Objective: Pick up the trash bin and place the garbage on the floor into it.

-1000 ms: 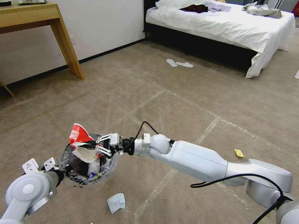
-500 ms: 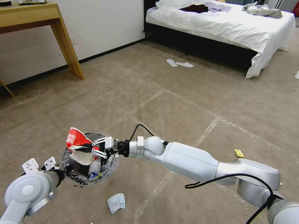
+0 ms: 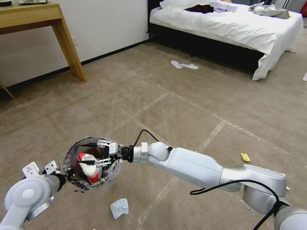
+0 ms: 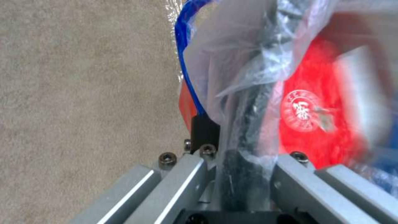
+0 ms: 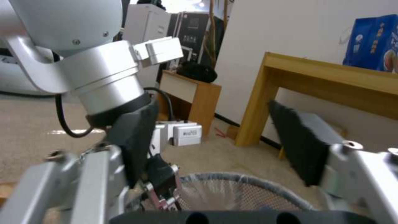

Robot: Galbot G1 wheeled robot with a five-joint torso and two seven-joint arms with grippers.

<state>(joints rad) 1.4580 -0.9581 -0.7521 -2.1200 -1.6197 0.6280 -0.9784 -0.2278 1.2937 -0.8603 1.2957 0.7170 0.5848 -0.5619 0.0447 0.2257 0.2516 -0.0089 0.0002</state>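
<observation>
The trash bin (image 3: 68,157), round and lined with a crinkly clear bag, hangs above the floor (image 3: 179,105) at lower left. My left gripper (image 3: 67,174) is shut on its near rim; the left wrist view shows the fingers (image 4: 182,174) clamped on the dark rim (image 4: 257,93) and bag. My right gripper (image 3: 80,154) is open over the bin's mouth, with nothing between its pads (image 5: 136,137). A red-and-white packet (image 3: 89,166) of garbage lies inside the bin below it. More garbage lies on the carpet: a pale blue crumpled wrapper (image 3: 119,207) and a yellow scrap (image 3: 245,157).
A wooden table (image 3: 65,38) stands at the back left against the wall. A white bed (image 3: 224,28) fills the back right, with flat white slippers (image 3: 184,65) before it. Shiny tape lines (image 3: 211,134) cross the carpet.
My right gripper has opened and let go of the red-and-white packet, which has dropped into the bin. The gripper has also sunk slightly towards the bin's mouth.
</observation>
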